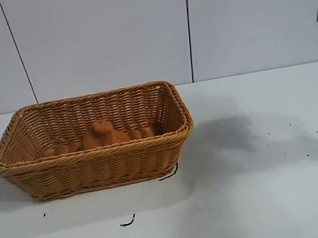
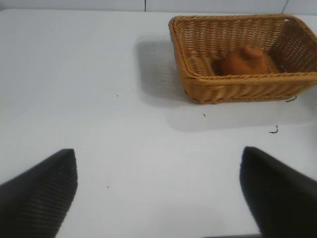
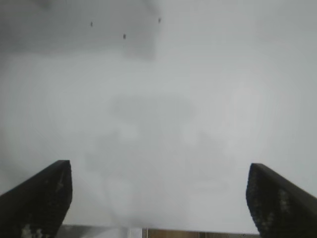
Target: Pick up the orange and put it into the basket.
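So you have one orange [image 1: 103,134] lying inside one basket [image 1: 93,163] on the table [image 1: 270,198] — only its knobbed top clears the rim. Your left gripper [image 2: 158,183] and right gripper [image 3: 158,193] both hang over bare table, fingers spread wide, empty — finger bases cut off at the edges.

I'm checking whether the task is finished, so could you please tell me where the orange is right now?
The orange lies inside the basket, on its floor near the middle, at the left of the exterior view; no gripper is near it.
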